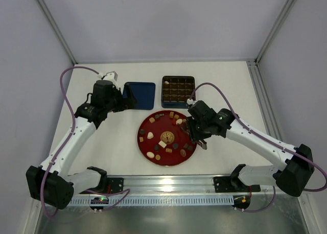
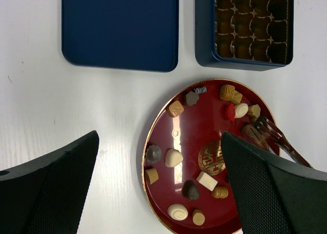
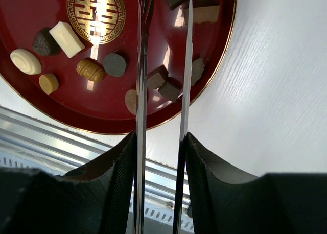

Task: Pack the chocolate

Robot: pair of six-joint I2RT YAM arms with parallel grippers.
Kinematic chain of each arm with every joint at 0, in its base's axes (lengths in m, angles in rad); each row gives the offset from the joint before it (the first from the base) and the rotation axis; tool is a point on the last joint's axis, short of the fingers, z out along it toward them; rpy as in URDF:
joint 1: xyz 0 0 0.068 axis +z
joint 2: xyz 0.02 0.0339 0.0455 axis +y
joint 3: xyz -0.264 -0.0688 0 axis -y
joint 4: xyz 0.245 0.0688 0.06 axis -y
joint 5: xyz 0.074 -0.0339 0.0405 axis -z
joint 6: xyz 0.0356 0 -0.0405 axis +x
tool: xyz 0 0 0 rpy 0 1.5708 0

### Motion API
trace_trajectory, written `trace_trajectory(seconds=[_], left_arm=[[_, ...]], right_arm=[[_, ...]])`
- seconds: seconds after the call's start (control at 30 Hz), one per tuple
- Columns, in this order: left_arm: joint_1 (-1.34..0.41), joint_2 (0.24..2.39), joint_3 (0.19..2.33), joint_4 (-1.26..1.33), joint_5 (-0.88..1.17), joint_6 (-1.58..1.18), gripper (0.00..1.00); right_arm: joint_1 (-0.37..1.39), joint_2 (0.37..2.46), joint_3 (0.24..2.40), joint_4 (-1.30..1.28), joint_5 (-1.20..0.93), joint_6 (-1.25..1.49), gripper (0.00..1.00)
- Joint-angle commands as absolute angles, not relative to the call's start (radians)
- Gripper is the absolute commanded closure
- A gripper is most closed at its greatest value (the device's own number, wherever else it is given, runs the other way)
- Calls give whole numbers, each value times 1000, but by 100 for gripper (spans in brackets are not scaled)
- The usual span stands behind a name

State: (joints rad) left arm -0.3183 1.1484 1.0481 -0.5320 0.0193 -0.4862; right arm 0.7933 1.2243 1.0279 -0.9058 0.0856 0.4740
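Observation:
Several chocolates [image 1: 166, 137], dark brown, light brown and cream, lie scattered on the round red plate [image 1: 141, 142]. They also show in the left wrist view [image 2: 173, 157] and the right wrist view [image 3: 66, 39]. My right gripper [image 1: 195, 131] [image 3: 161, 142] is over the plate's right edge, shut on metal tongs [image 3: 140, 65]. The tongs' tips [image 2: 265, 126] hover over pieces at the plate's far right side. My left gripper [image 1: 125, 98] [image 2: 159, 142] is open and empty, high up beside the blue lid.
The square dark-blue tin [image 1: 178, 89] [image 2: 204, 50] with its gridded brown insert stands behind the plate. Its flat blue lid [image 1: 139, 95] [image 2: 120, 27] lies to the left of it. A metal rail [image 1: 168, 183] runs along the near edge.

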Motion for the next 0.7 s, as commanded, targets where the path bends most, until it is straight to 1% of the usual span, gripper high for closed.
trace_trajectory(seconds=[0.0, 0.67], left_arm=[[-313, 1147, 1048, -508, 8, -477, 0], [-313, 1149, 1051, -509, 8, -476, 0]], right_arm=[[798, 1233, 1049, -896, 123, 462, 57], [798, 1278, 1040, -894, 31, 426, 57]])
